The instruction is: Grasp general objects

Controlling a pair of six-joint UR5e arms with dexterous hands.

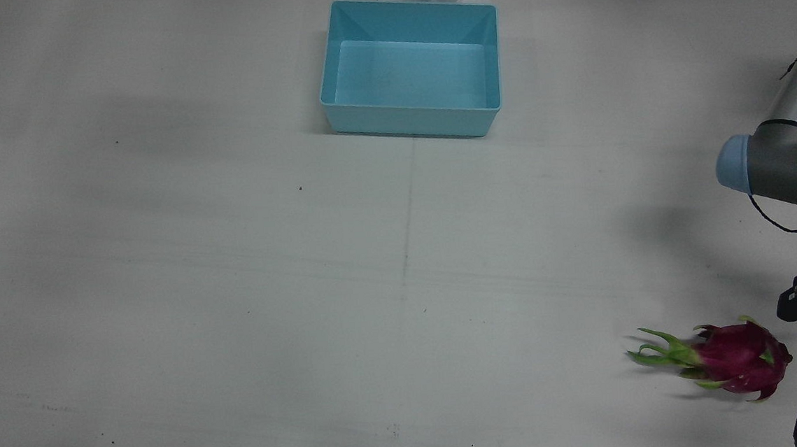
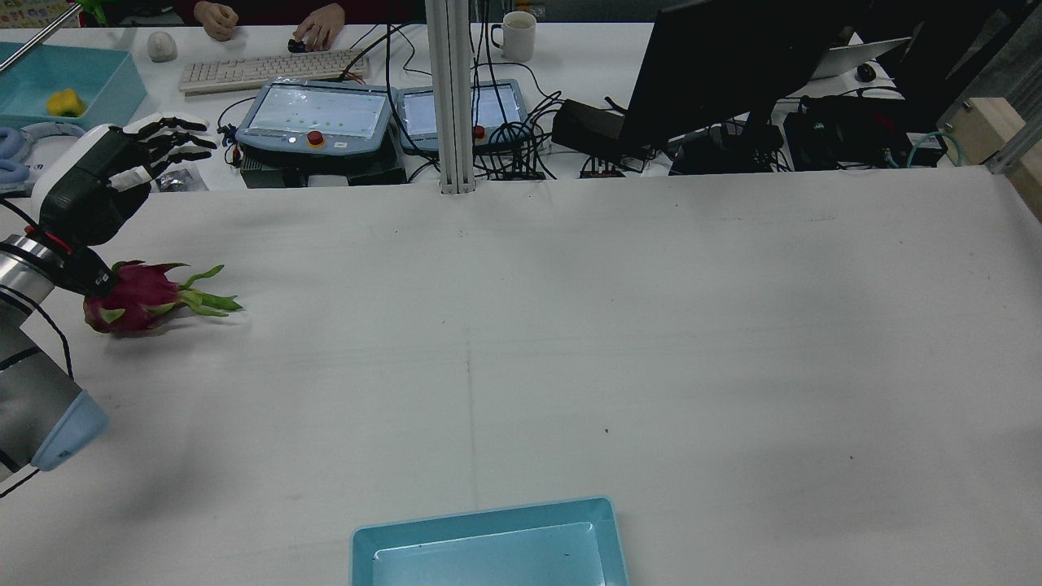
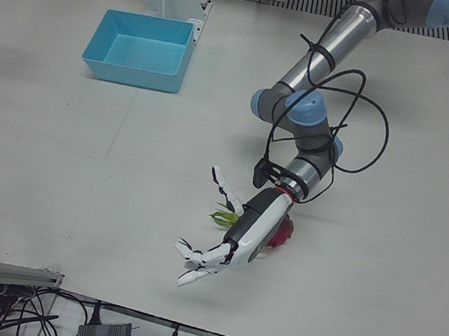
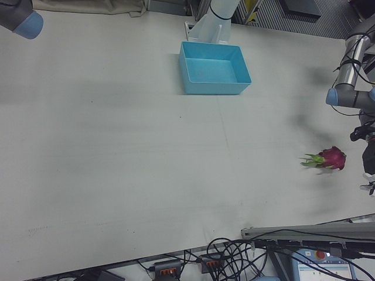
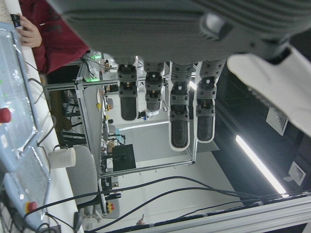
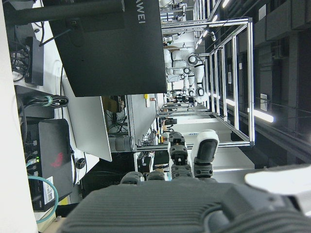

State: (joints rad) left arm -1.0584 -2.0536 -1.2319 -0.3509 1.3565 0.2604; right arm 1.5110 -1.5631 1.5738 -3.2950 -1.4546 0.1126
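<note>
A magenta dragon fruit (image 1: 738, 361) with green tips lies on the white table near the edge on my left arm's side; it also shows in the rear view (image 2: 134, 297), the right-front view (image 4: 331, 158) and, partly hidden, the left-front view (image 3: 282, 233). My left hand (image 3: 237, 234) hovers just above and past it toward the operators' edge, fingers spread and empty; it also shows in the rear view (image 2: 102, 179). Its fingers (image 5: 177, 116) hang straight in the left hand view. My right hand (image 6: 189, 160) shows only in its own view, holding nothing.
An empty light-blue bin (image 1: 412, 114) stands at the middle of the table near the pedestals, also in the rear view (image 2: 480, 521). Beyond the far table edge are a keyboard (image 2: 269, 69), control tablets (image 2: 317, 114) and a monitor (image 2: 716, 65). A right arm joint (image 4: 23, 20) is raised.
</note>
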